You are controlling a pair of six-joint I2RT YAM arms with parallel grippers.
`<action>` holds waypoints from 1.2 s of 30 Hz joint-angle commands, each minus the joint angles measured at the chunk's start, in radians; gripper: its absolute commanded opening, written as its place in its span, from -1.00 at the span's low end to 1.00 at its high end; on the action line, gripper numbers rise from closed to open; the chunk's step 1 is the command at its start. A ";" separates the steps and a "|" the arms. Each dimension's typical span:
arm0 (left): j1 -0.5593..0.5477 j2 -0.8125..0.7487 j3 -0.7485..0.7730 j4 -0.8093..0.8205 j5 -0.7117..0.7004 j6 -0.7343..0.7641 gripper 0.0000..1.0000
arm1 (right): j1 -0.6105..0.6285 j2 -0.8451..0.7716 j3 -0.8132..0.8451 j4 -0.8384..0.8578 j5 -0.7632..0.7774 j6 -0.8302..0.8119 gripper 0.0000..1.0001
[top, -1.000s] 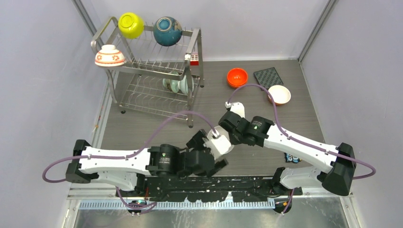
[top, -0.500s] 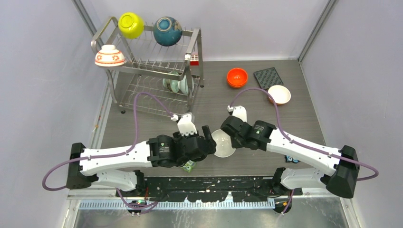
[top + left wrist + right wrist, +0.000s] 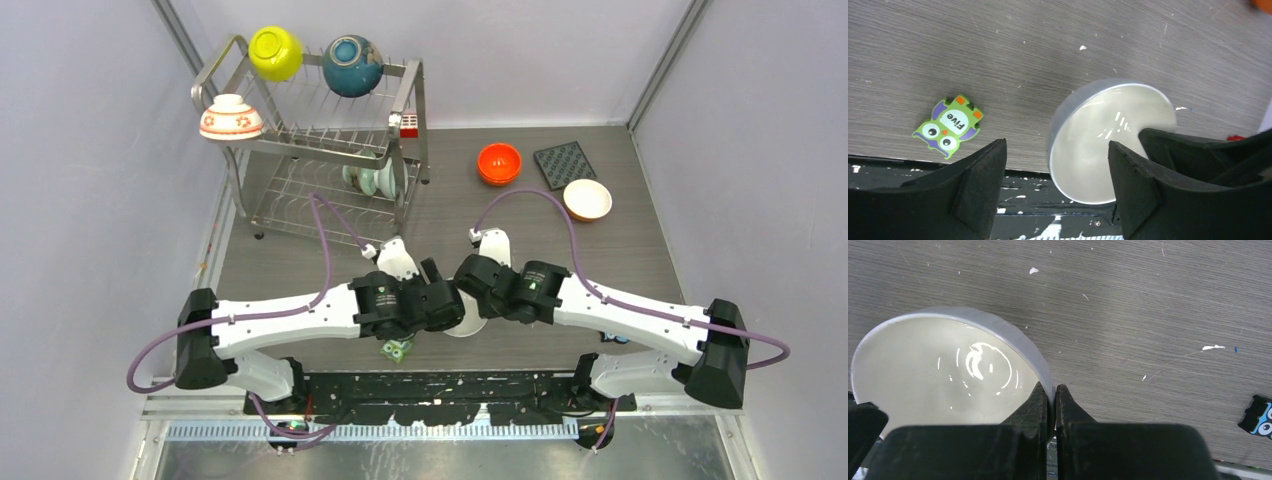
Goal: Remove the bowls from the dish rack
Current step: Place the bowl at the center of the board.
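An owl tile [image 3: 950, 125] lies on the table [image 3: 1048, 45] just left of the white bowl [image 3: 1098, 145], and a dark tile [image 3: 1260, 420] sits off to its right. The rack [image 3: 405, 95] stands back left, well apart, with the yellow bowl [image 3: 275, 52] and teal bowl [image 3: 352, 65] on top. Both my arms reach inward and meet near the front edge. The right gripper [image 3: 1051, 387] is clamped on the white bowl's rim, holding it tilted. The left gripper [image 3: 1057, 147] gapes wide at the bowl, gripping nothing.
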 commanded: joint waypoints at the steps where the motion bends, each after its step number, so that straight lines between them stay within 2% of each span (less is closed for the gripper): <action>1: 0.006 0.020 -0.001 -0.052 -0.018 -0.078 0.43 | 0.013 -0.009 0.076 0.030 0.057 0.058 -0.99; 10: 0.006 0.074 -0.017 -0.034 0.008 -0.069 0.06 | 0.030 0.007 0.095 0.020 0.040 0.077 -0.99; 27: 0.006 0.146 0.038 -0.087 0.000 -0.062 -0.98 | 0.047 0.030 0.138 -0.006 0.013 0.090 -0.98; 29: 0.006 0.146 0.039 -0.084 0.000 -0.061 -0.99 | 0.049 0.030 0.141 -0.005 0.002 0.088 -0.89; 33: 0.005 0.136 0.033 -0.078 0.002 -0.060 -0.99 | 0.049 0.019 0.139 -0.004 -0.004 0.089 -0.44; 36: 0.006 0.117 0.021 -0.065 0.006 -0.062 -1.00 | 0.050 0.001 0.133 -0.001 -0.001 0.092 -0.19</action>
